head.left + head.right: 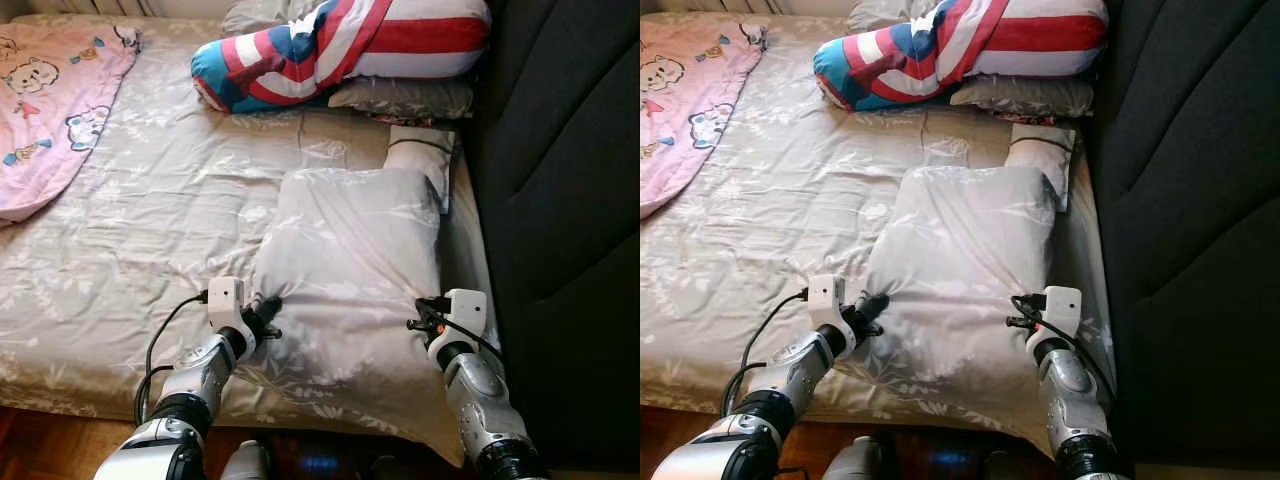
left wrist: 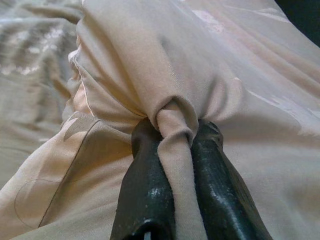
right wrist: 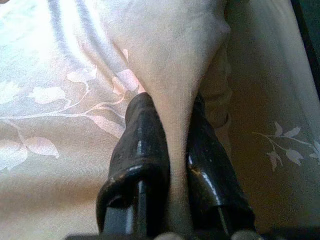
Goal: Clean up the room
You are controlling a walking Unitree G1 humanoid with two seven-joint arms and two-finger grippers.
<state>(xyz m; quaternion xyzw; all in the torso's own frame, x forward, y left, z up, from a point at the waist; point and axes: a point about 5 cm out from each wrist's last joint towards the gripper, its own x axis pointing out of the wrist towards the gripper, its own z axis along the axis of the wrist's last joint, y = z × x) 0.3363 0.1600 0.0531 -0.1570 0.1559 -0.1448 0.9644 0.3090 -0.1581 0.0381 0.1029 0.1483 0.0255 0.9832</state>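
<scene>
**Ana:** While both arms are on it, where does the pillow (image 1: 350, 280) sit?

**Ben:** Lower middle of the frame, lying flat on the bed (image 1: 150, 220), near the bed's right edge, with the dark headboard (image 1: 560, 200) running down the right side of the frame. Its near end hangs slightly past the front edge of the mattress.

**Ana:** And the grippers?

**Ben:** The left gripper (image 1: 268, 308) is pinched on a fold of the pillowcase at the pillow's left edge; the wrist view shows cloth bunched between its fingers (image 2: 145, 200). The right gripper (image 1: 418, 318) has closed on a ridge of fabric at the right edge, the cloth drawn up between its fingers (image 3: 140, 145). Both hold cloth only, not the stuffing.

**Ana:** How will it handle?

**Ben:** Light and soft, I'd judge. It will sag in the middle when lifted, and the smooth cover could slide out of a thin pinch. Gripping opposite edges, as now, keeps it level; a deeper bite that takes in some filling would be safer.

**Ana:** Where should it go?

**Ben:** My guess is the upper middle of the frame, where a striped cushion (image 1: 340, 45) lies on a gray pillow (image 1: 410, 97), with a small white cushion (image 1: 425, 155) just below them. A pink blanket (image 1: 50, 100) lies in the upper left, well apart
</scene>
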